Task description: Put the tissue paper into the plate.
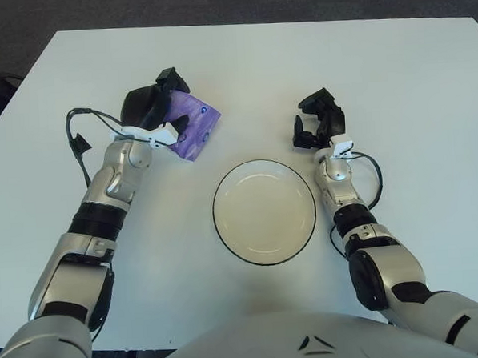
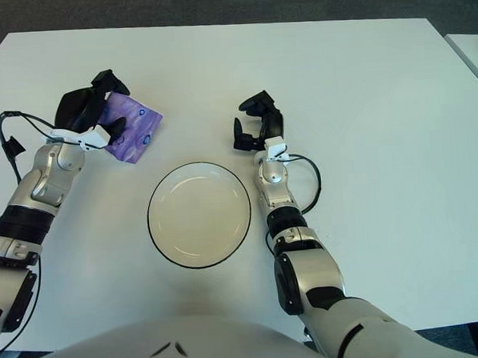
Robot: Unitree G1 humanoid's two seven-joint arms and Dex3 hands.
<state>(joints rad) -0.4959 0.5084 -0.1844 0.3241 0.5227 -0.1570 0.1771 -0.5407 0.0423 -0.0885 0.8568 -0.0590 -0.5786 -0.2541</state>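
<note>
L hand [image 1: 151,111] clamped on purple tissue pack [image 1: 192,132], up-left of plate [image 1: 264,212], well apart from it. Grip from above, prob. to carry it over the rim. Plate holds nothing yet. R hand [image 1: 318,120] just up-right of plate, fingers loosely curled, holding nothing; idle.

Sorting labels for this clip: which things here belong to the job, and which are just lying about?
Job: tissue pack, gripped by left hand; plate, with nothing in it.
Lying about: no loose items; only the table and the idle right hand, right of the plate.
</note>
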